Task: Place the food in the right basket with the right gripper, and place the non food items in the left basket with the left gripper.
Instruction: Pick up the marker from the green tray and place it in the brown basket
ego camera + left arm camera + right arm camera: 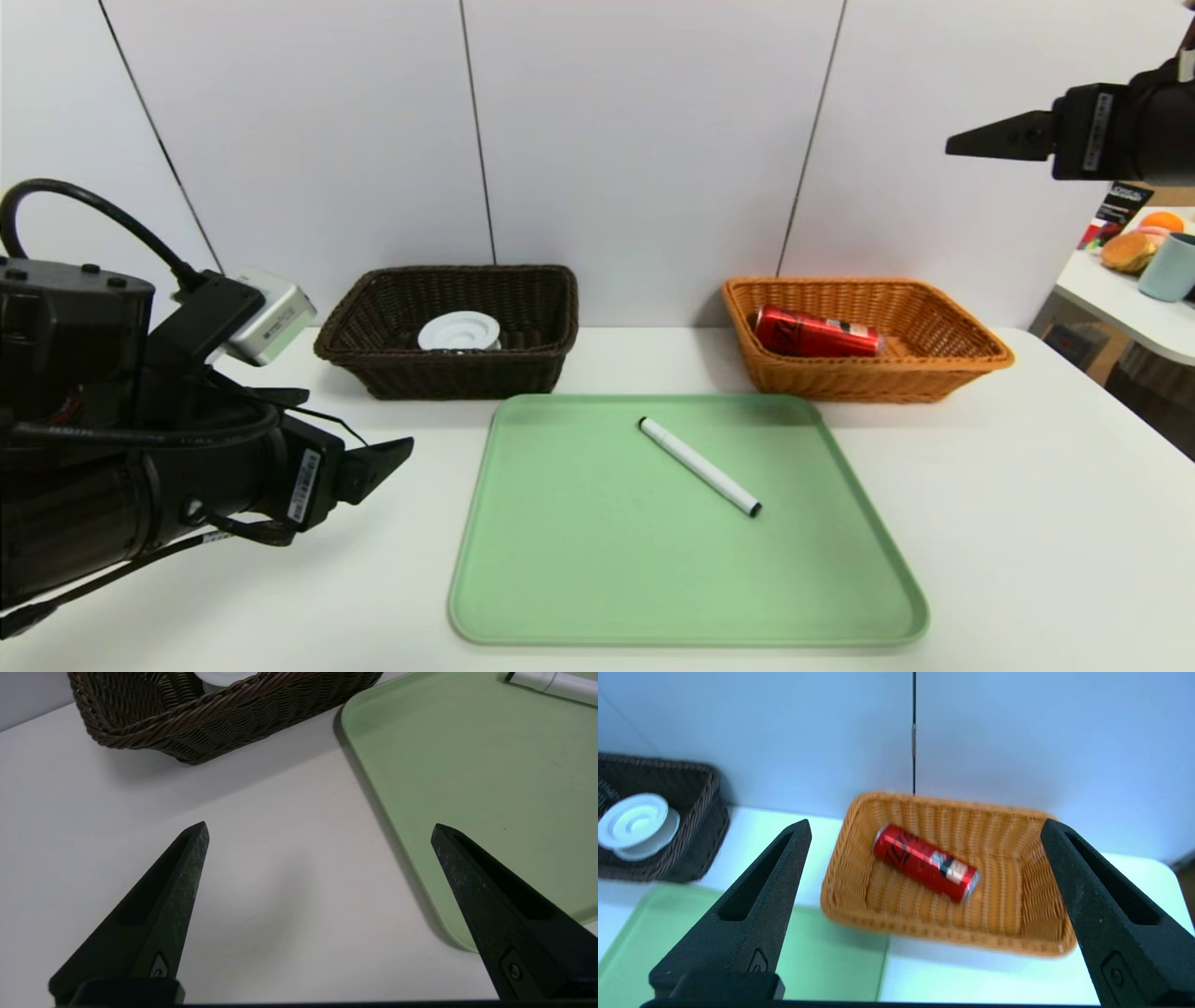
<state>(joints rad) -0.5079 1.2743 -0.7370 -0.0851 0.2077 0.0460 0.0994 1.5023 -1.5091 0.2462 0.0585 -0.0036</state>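
Note:
The red drink can [817, 333] [925, 861] lies on its side inside the orange-tan right basket [943, 373] [1017, 933]. A white slotted disc [458, 331] [633, 823] rests in the dark brown left basket [439, 373] [224, 716] [700, 826]. The thin white marker [699, 466] [556, 682] lies slantwise on the green tray [653, 579] [467, 765] [654, 942]. My left gripper [392, 457] [320, 830] hovers open over the bare table left of the tray, holding nothing. My right gripper [971, 142] [924, 828] is raised high above the right basket, open and empty.
The white table [1027, 523] carries both baskets at the back by the wall and the tray in front. At the far right stands a side table [1120, 299] with a pale cup [1169, 266] and orange foods.

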